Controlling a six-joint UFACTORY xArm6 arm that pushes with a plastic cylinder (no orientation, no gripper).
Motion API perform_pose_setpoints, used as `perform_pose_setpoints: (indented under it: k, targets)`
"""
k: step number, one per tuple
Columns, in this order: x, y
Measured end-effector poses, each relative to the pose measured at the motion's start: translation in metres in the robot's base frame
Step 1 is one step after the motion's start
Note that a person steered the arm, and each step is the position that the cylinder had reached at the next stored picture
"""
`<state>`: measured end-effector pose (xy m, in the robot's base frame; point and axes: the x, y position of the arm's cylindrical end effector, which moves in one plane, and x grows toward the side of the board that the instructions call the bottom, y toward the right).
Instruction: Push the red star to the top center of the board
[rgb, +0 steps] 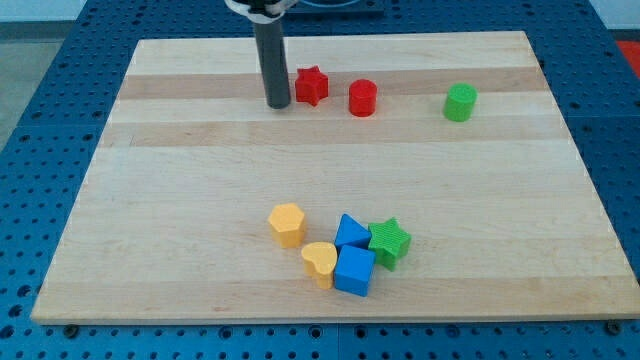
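The red star (311, 86) lies on the wooden board (150, 200) near the view's top, a little left of centre. My tip (278, 104) rests on the board just to the left of the red star, very close to it; I cannot tell if they touch. A red cylinder (362, 98) stands just right of the star.
A green cylinder (460, 103) stands at the upper right. Near the bottom centre is a cluster: a yellow hexagon (287, 224), a yellow heart (320, 262), a blue triangle-like block (350, 231), a blue cube (354, 270) and a green star (389, 241).
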<state>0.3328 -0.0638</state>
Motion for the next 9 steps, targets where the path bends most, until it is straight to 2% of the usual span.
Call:
perform_pose_setpoints:
  k: [1, 2, 3, 4, 5, 6, 8, 9]
  targets:
    - [-0.014, 0.013]
    - [-0.053, 0.015]
    - [-0.051, 0.017]
    - [-0.02, 0.019]
    - [-0.009, 0.044]
    - [-0.014, 0.067]
    - [-0.056, 0.07]
    - [-0.057, 0.07]
